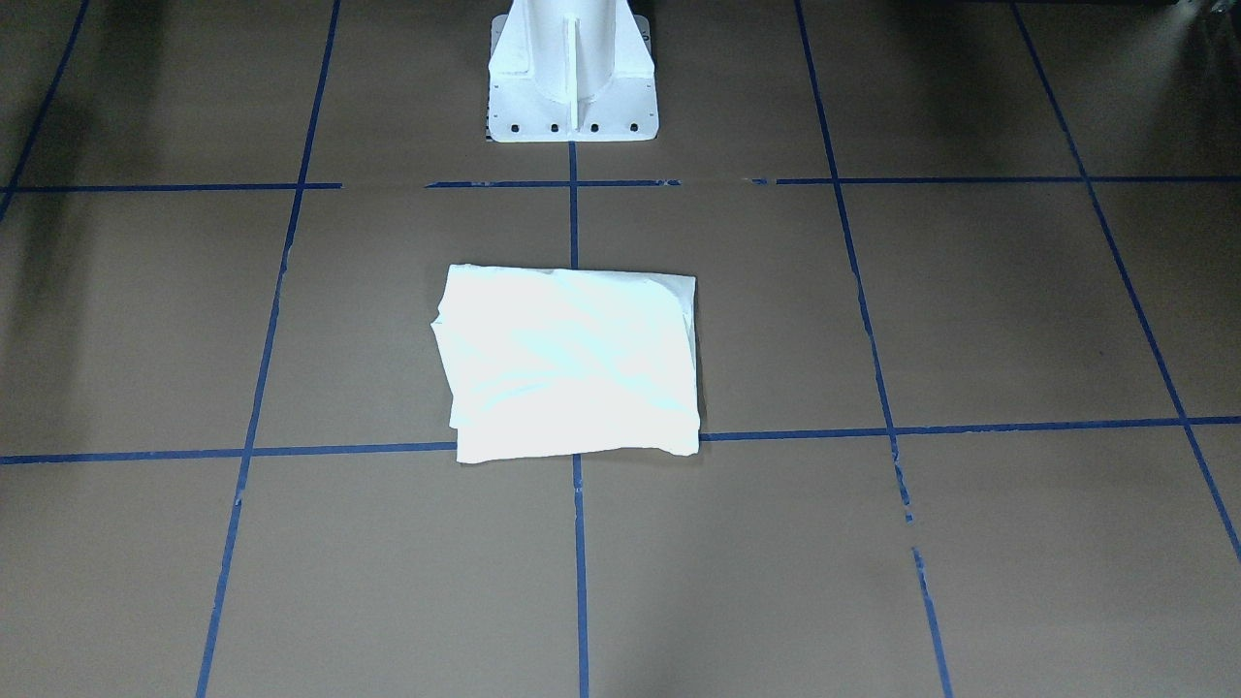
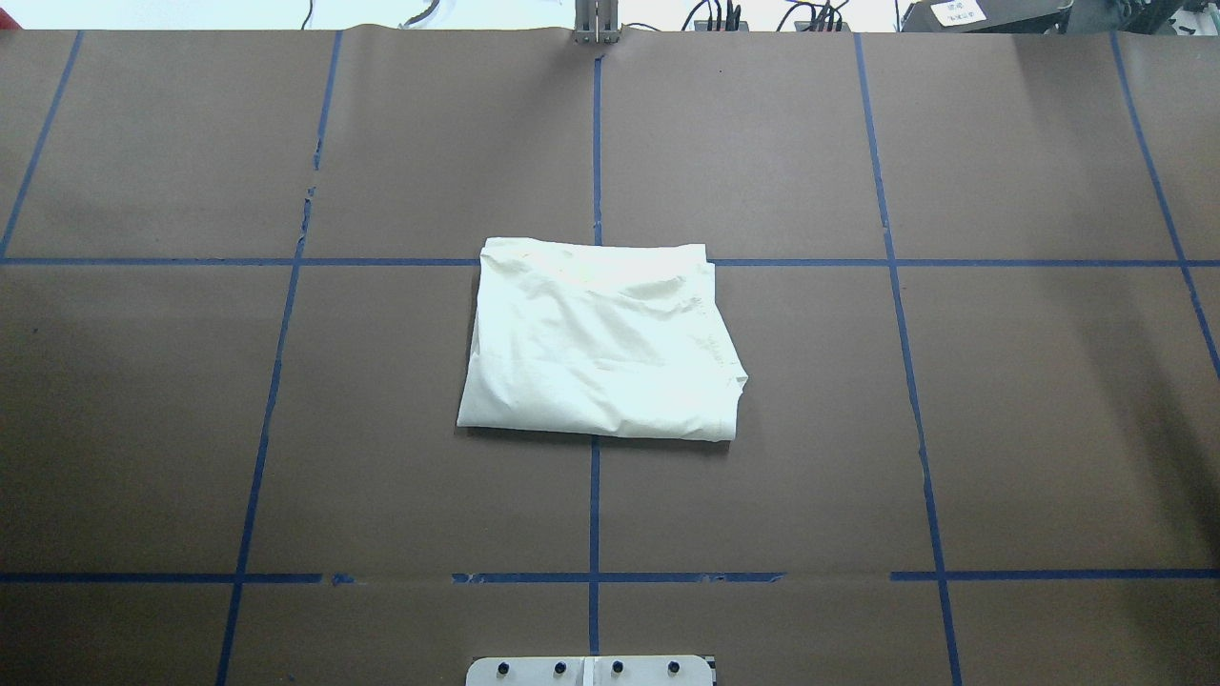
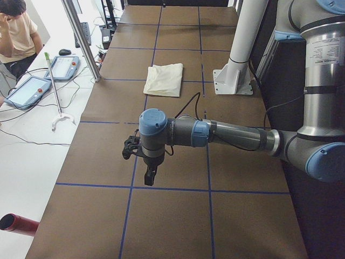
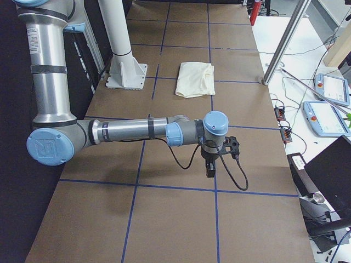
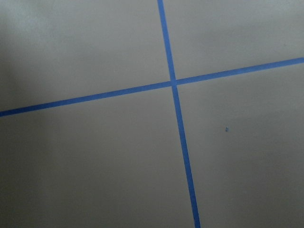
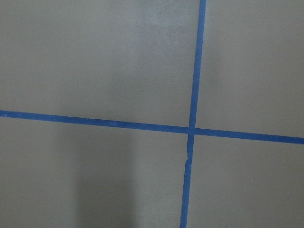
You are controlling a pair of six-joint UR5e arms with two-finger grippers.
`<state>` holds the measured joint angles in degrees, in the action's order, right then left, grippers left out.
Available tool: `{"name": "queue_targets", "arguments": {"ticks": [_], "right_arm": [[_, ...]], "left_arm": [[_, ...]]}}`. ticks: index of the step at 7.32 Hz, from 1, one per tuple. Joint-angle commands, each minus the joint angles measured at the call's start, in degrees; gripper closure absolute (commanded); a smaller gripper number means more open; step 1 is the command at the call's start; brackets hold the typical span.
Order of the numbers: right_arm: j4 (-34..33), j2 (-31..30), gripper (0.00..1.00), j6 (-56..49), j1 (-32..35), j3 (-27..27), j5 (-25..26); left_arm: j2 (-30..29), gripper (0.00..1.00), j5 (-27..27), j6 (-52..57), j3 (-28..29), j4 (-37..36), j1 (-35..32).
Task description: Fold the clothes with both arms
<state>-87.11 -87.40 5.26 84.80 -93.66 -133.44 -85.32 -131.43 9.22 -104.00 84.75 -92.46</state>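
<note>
Left tool (image 3: 150,175) hangs from the wrist of the near arm (image 3: 226,135) in the left side view, pointing down above the desk (image 2: 953,429) without touching it. It shows only from the side, small and dark, so I cannot tell whether it is open or closed. Its wrist camera looks straight down on bare brown desk and a crossing of blue tape (image 5: 173,83).

Right tool (image 4: 210,170) hangs the same way from the near arm (image 4: 131,131) in the right side view, with a black cable looping beside it. I cannot tell its state either. Its wrist camera also shows only desk and a tape crossing.

Both forearms reach out level from the robot's side, one towards each end of the desk, and both tools are well apart from the shirt (image 2: 600,343).

The shirt lies folded into a rough rectangle in the middle of the desk, in front of the white pedestal (image 1: 572,78) and apart from it. A plain cream-white surface faces up, lightly creased. It lies across the centre tape line, and its edge farthest from the robot rests on a cross line.

Beside the desk in the left side view sit two pendants (image 3: 64,67) on a white surface, and a person (image 3: 16,38) in a tan top at the edge.
</note>
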Motion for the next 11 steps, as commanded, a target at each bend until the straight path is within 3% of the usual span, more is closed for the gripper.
{"name": "queue_targets", "arguments": {"ticks": [1,4,5,6,11], "right_arm": [[0.0,-0.4,0.0,0.2,-0.5,-0.8,-0.4],[0.2,-0.7,0.0,0.1,-0.5,-0.8,0.1],[0.2,-0.7,0.0,0.2,-0.7,-0.5,0.1],[0.1,-0.8,0.0,0.2,-0.7,-0.6,-0.3],[0.5,-1.2,0.0,0.2,-1.2,-0.5,-0.3]], "left_arm": [[0.0,0.0,0.0,0.0,0.2,0.0,0.1],[0.1,0.0,0.0,-0.2,0.6,0.0,0.5],[0.2,0.0,-1.5,-0.3,2.7,0.5,0.8],[0.8,0.0,-6.7,-0.5,3.9,1.1,1.0],[0.9,0.0,-6.6,-7.9,3.5,6.3,5.9]]}}
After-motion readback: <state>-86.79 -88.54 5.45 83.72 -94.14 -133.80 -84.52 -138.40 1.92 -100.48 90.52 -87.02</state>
